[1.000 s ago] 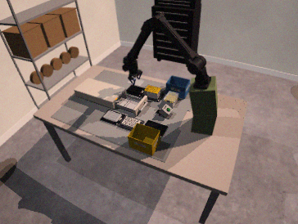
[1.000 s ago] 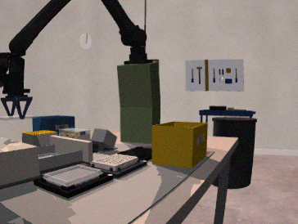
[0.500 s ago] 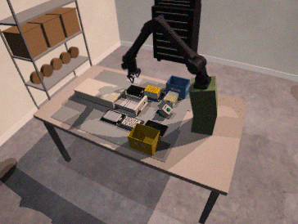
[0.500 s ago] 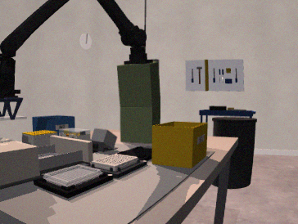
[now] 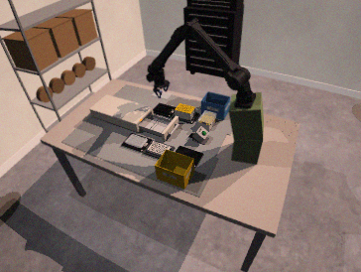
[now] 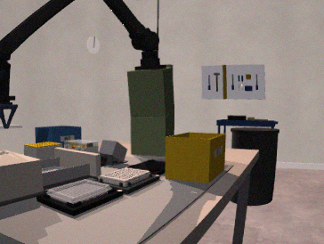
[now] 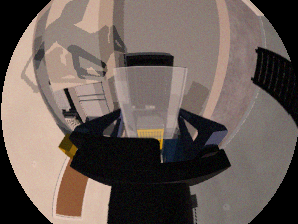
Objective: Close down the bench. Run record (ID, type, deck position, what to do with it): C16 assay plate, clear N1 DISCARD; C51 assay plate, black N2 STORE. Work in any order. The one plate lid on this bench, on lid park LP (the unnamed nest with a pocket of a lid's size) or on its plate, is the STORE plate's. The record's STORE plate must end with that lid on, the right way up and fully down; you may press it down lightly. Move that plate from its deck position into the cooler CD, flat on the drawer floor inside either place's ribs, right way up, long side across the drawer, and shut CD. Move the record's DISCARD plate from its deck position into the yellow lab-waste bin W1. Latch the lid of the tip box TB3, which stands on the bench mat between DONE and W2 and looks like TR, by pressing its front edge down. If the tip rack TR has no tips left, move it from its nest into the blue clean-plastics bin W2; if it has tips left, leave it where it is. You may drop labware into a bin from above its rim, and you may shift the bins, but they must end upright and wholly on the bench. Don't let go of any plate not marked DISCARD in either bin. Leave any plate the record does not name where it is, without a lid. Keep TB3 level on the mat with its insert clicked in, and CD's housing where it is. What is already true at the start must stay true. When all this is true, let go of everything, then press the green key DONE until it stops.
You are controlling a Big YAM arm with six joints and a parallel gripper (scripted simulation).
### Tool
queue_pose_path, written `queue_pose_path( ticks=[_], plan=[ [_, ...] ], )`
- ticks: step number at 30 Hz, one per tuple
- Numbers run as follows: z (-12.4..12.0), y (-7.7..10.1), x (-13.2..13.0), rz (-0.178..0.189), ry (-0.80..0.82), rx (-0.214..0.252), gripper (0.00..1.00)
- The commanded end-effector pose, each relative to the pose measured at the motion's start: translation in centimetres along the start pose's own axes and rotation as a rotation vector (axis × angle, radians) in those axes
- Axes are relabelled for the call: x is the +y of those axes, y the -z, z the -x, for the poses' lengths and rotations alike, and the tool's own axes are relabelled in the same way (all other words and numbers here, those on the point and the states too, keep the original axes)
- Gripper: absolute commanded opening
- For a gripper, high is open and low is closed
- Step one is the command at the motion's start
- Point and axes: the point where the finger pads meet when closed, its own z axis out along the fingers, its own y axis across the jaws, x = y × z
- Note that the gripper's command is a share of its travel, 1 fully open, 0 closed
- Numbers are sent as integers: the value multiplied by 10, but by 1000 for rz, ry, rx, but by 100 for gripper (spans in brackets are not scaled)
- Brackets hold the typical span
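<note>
My gripper [image 5: 160, 92] [image 6: 7, 117] [image 7: 150, 111] hangs high above the back of the bench and is shut on the translucent plate lid [image 7: 147, 92], held level between the fingers. Below it, a black assay plate [image 5: 164, 110] sits in a nest behind the cooler's drawer [image 5: 160, 126], which stands pulled open. The cooler housing [image 5: 114, 110] is to the left. A clear plate [image 5: 136, 141] [image 6: 77, 191] and a white-welled plate [image 5: 160, 148] [image 6: 126, 175] sit in front nests. The yellow bin [image 5: 175, 168] [image 6: 195, 156] stands at the front.
The blue bin [image 5: 215, 104] [image 6: 58, 134] stands at the back right. A yellow-topped tip rack [image 5: 185, 110] [image 6: 42, 149], a similar tip box [image 5: 207, 118] [image 6: 80, 144] and the grey key block [image 5: 201, 134] [image 6: 113, 151] lie between. The arm's green pedestal [image 5: 246, 126] [image 6: 150, 111] rises on the right.
</note>
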Motion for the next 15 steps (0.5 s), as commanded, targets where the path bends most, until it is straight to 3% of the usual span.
queue_pose_path(
  ticks=[1,7,9,15],
  plan=[
    [9,18,-8,-6,0,-30,0],
    [13,23,-9,-10,1,-44,0],
    [16,4,-10,-9,1,-42,0],
    [23,-1,-7,-12,3,-54,0]
  ],
)
